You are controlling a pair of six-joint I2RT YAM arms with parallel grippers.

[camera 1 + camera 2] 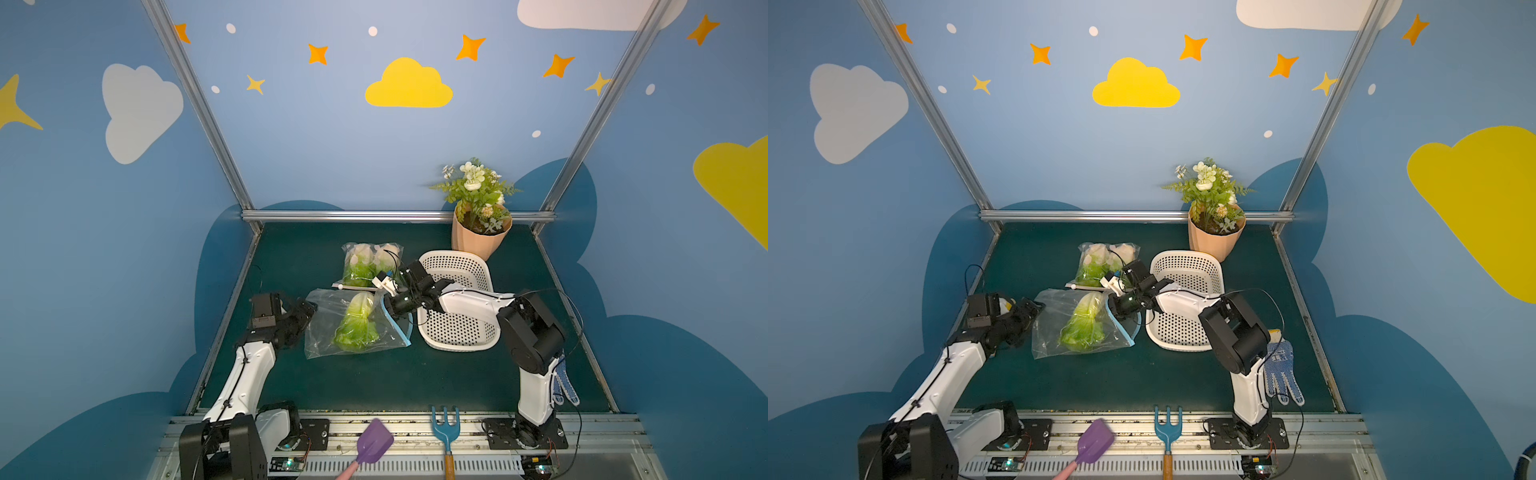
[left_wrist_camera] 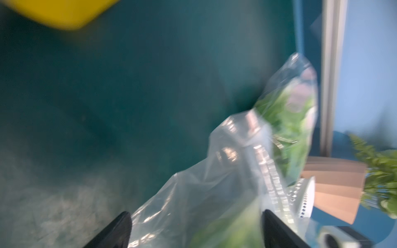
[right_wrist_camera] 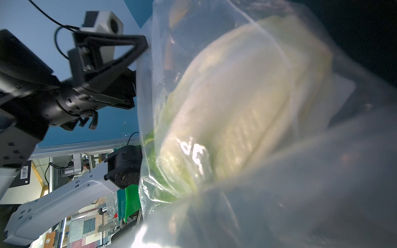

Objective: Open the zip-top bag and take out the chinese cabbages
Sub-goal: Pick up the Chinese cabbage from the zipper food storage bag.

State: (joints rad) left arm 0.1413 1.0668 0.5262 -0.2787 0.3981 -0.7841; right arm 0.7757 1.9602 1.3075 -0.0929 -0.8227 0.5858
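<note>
Centre frame: zip-top bag (image 1: 322, 332) lying on green mat (image 1: 374, 386), holding one chinese cabbage (image 1: 356, 324); two more bagged just above; right gripper (image 1: 385, 308) clamping its blue zip edge; left gripper (image 1: 311, 309), jaws spread, sitting at opposite edge; white basket (image 1: 457, 348) crowding right; bare mat stretching below

Bare mat (image 1: 374, 382) lies open in front of the near bag (image 1: 324, 324); the basket (image 1: 457, 332), far bag (image 1: 361, 262) and flower pot (image 1: 478, 245) crowd the back right.
</note>
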